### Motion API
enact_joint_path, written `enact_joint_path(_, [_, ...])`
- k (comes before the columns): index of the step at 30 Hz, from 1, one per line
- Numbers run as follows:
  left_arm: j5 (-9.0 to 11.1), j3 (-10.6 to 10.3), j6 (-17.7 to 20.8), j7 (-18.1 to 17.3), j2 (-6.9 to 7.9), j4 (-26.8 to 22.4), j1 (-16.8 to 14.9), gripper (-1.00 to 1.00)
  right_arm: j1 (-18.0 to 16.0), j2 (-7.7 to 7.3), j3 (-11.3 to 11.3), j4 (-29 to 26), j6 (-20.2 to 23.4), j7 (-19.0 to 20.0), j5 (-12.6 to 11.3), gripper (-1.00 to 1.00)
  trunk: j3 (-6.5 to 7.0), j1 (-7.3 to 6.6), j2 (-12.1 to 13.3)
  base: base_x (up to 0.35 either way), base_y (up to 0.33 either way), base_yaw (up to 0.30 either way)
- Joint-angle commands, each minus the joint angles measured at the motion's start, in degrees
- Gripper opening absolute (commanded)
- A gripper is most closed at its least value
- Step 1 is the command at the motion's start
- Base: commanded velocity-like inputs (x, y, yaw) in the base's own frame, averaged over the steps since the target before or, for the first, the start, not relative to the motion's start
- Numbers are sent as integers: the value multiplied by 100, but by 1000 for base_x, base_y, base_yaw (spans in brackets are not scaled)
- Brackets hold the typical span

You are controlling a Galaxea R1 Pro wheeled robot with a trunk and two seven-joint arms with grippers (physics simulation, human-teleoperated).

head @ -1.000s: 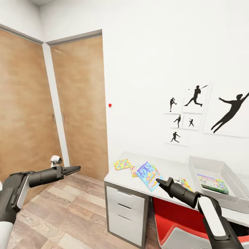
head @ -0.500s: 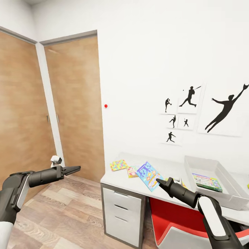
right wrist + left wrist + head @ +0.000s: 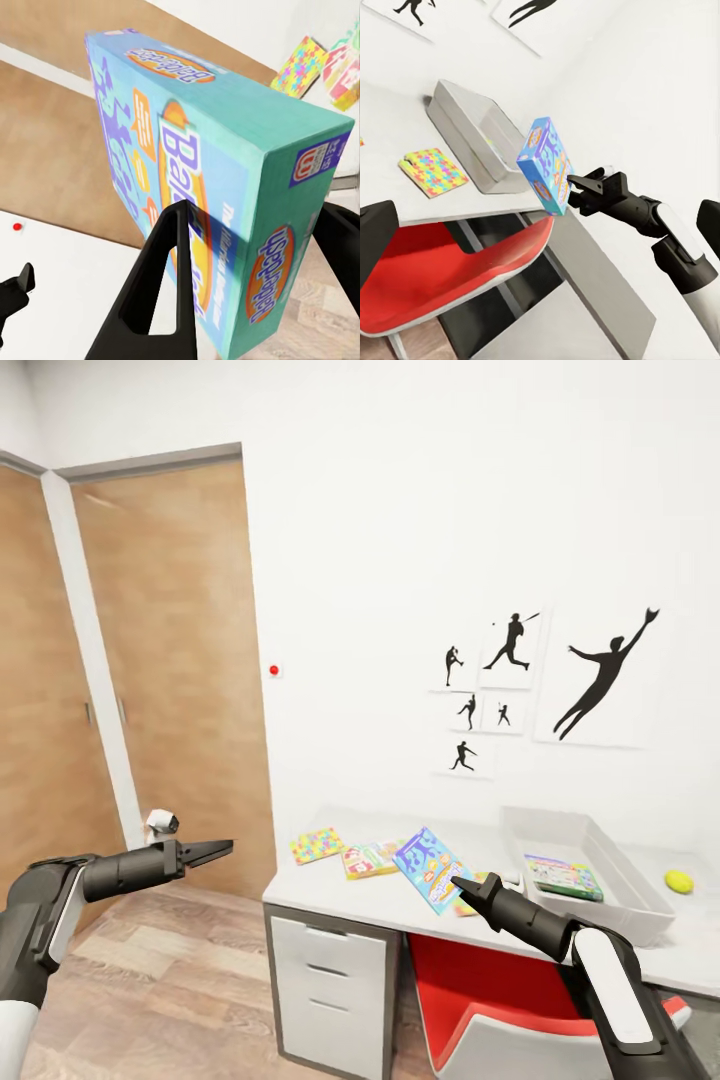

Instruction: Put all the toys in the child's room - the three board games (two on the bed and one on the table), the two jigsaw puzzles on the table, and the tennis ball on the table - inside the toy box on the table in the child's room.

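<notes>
the right gripper (image 3: pixel 462 883) is clamped on the blue flat rectangular board game box (image 3: pixel 431 867), one finger on each broad face, and holds it in the air over the near part of the long white-topped table (image 3: pixel 400 905). in the left wrist view the box (image 3: pixel 545 166) stands nearly on edge, its long axis running up and down with a slight lean, printed face turned outward. in the right wrist view the black fingers (image 3: pixel 169 277) straddle one short end of the box (image 3: pixel 187 172), and its long axis runs away from the gripper.

on the table lie a thin square jigsaw puzzle in yellow, pink, green and blue (image 3: pixel 317 845) and, just beside it, the red-green-yellow flat game box (image 3: pixel 368 858). the shallow light grey toy box (image 3: pixel 620 895) sits further along, with a green-edged game box (image 3: pixel 562 876) lying flat inside. a small yellow-green tennis ball (image 3: pixel 679 881) rests on the table beyond the bin.

the left gripper (image 3: pixel 222 849) hangs over the wood-plank floor (image 3: pixel 170 1000), its fingers wide open on nothing, near the brown wooden door (image 3: pixel 175 660).
</notes>
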Motion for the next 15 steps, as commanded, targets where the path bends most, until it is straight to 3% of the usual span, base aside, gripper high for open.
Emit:
enact_joint_path(1, [7,1,60,-15,2,0,0,100,-4,3,-10,3,26,52,48,-100,1,4,-4,130,103,-256])
enact_joint_path(15, [7,1,59,-23,2,0,0,100,-4,3,-10,3,18,52,50,-100,50,4,-4,137,86,-257])
